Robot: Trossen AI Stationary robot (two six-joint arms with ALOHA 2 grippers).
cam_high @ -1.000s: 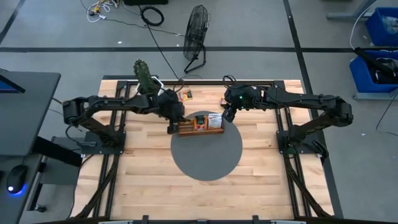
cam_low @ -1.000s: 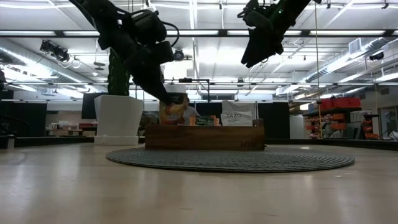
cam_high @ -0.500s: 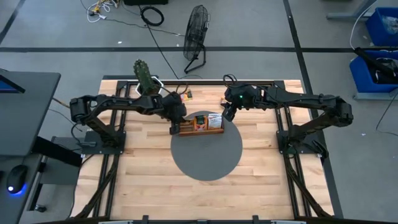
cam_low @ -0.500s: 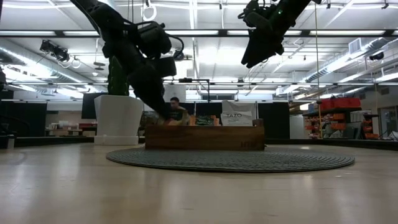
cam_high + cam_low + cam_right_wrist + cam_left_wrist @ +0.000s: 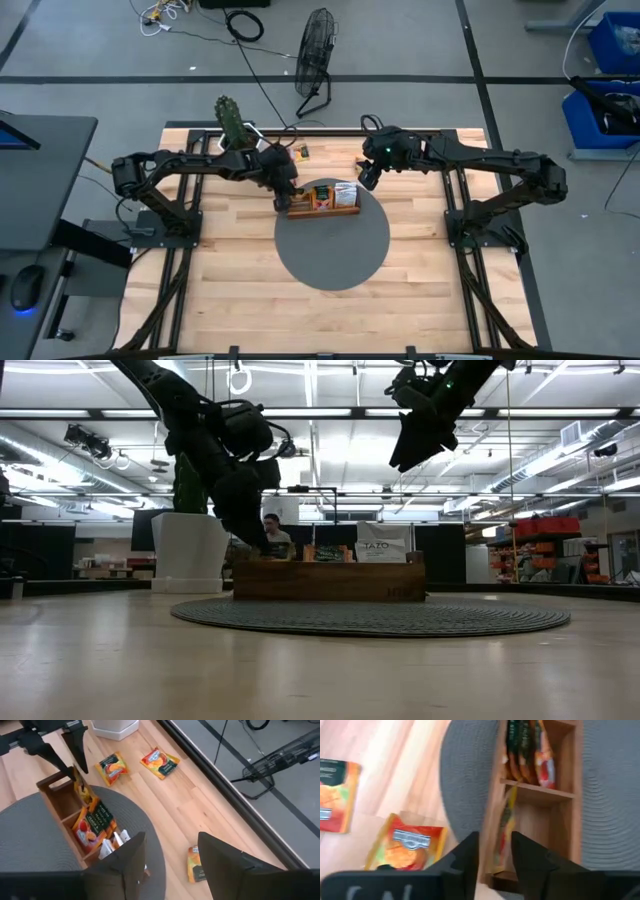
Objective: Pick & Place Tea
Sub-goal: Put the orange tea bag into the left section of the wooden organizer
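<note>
A brown wooden slotted tray (image 5: 323,203) stands on a round grey mat (image 5: 332,240). Its compartments hold upright tea sachets, orange, dark green (image 5: 100,817) and white. My left gripper (image 5: 495,842) is open over the tray's left end compartment. An orange sachet (image 5: 504,827) stands on edge there, along the tray's far long wall, in line with the gap between the fingers. My right gripper (image 5: 170,840) hangs open, high above the tray's right end (image 5: 366,180). Loose orange sachets (image 5: 111,767) (image 5: 160,761) lie flat on the wood beyond the tray.
A cactus in a white pot (image 5: 232,125) stands at the far left of the table. One more sachet (image 5: 196,865) lies on the wood near the far edge. The near half of the table (image 5: 330,320) is bare wood. A person shows in the room behind the tray (image 5: 270,532).
My left gripper has gone down toward the tray's left end with the orange sachet. The sachet showed above the tray wall a second ago. It has since sunk behind that wall into the end compartment.
</note>
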